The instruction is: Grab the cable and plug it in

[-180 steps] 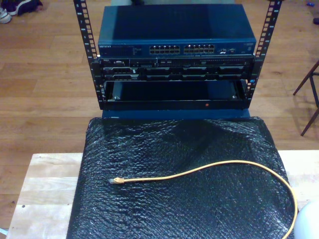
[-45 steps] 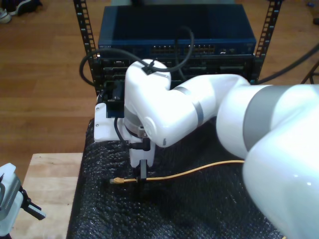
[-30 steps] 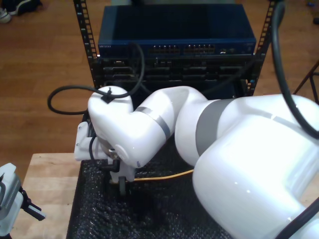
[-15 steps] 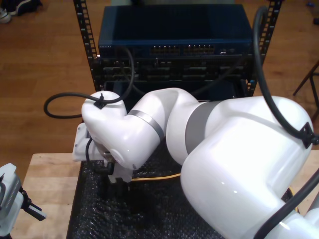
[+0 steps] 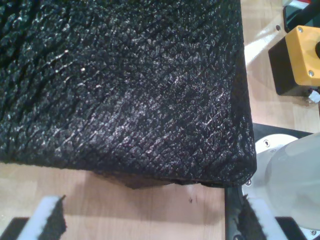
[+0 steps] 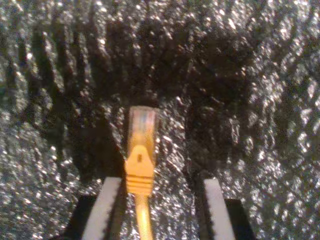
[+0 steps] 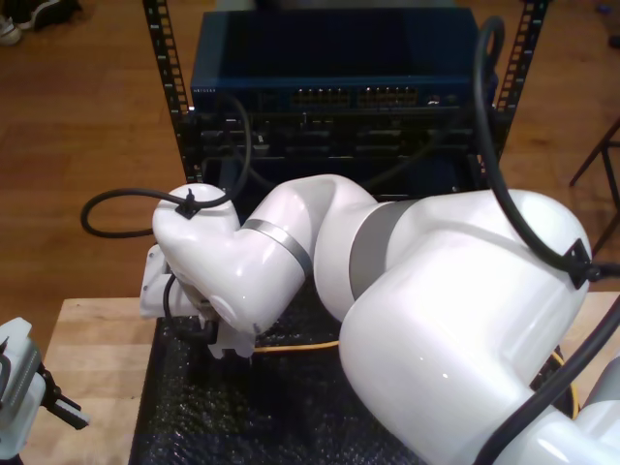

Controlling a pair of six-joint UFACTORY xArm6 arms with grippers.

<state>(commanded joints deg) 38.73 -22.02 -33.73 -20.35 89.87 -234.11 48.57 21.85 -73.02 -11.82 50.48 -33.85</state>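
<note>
The yellow-orange cable (image 6: 139, 172) lies on the black foam mat (image 6: 260, 100), its clear plug pointing away from the camera. My second gripper (image 6: 161, 210) is half open and low over the mat, straddling the cable just behind the plug. The boot sits close against one finger (image 6: 107, 207), with a wide gap to the other. In the exterior view the big white second arm (image 7: 242, 281) hides the plug, and a stretch of cable (image 7: 305, 346) runs out from under it. My first gripper (image 5: 155, 225) is open with nothing in it, over the wooden table beside the mat's corner (image 5: 235, 165).
A blue network switch (image 7: 344, 73) with rows of ports sits in a black rack (image 7: 165, 68) behind the mat. A yellow and black box (image 5: 297, 60) and a white arm base (image 5: 290, 175) stand near the mat's corner. Thick black arm cables (image 7: 116, 199) loop over the floor.
The second arm came in over the mat, shifted toward the exterior view's left and lowered. It now covers the plug, which lay in plain view before.
</note>
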